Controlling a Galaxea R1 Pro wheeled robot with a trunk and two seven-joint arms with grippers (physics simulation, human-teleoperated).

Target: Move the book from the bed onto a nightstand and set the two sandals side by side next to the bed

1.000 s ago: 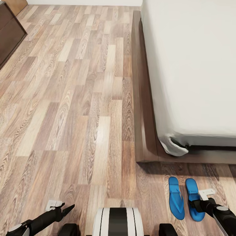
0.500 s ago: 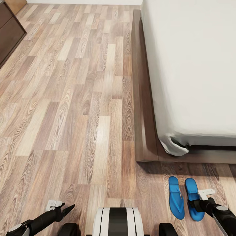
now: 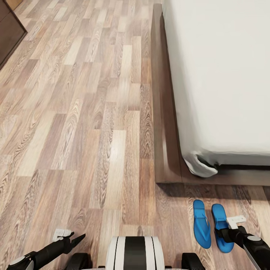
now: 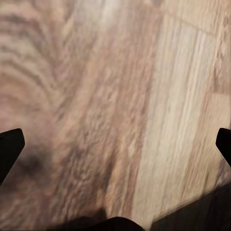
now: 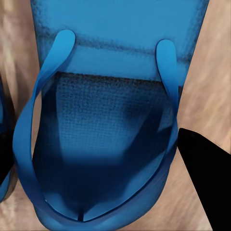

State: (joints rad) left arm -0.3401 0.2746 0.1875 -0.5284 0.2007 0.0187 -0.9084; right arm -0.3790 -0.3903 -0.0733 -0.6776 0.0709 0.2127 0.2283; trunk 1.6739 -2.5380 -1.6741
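Two blue sandals lie side by side on the wood floor just off the foot corner of the bed (image 3: 165, 112). The left sandal (image 3: 201, 224) lies free. At the toe end of the right sandal (image 3: 218, 214) is my right gripper (image 3: 222, 234). In the right wrist view the sandal (image 5: 110, 120) and its thong straps lie between the gripper's dark fingertips (image 5: 204, 183), which are closed in against the strap's sides. My left gripper (image 3: 77, 239) hangs low over bare floor and is open (image 4: 115, 147) with nothing in it. The book and the nightstand are out of view.
The bed's dark wooden frame runs up the middle of the head view, with the pale mattress (image 3: 225, 75) to its right. A dark-wood cabinet (image 3: 9, 33) stands at the far left. Wood-plank floor (image 3: 86, 131) stretches between them. My base (image 3: 135, 253) shows at the near edge.
The whole head view has shifted a little, so the camera moved. The left sandal lies where it was, the right one has shifted slightly over the floor with my right gripper, and both arms hold their poses.
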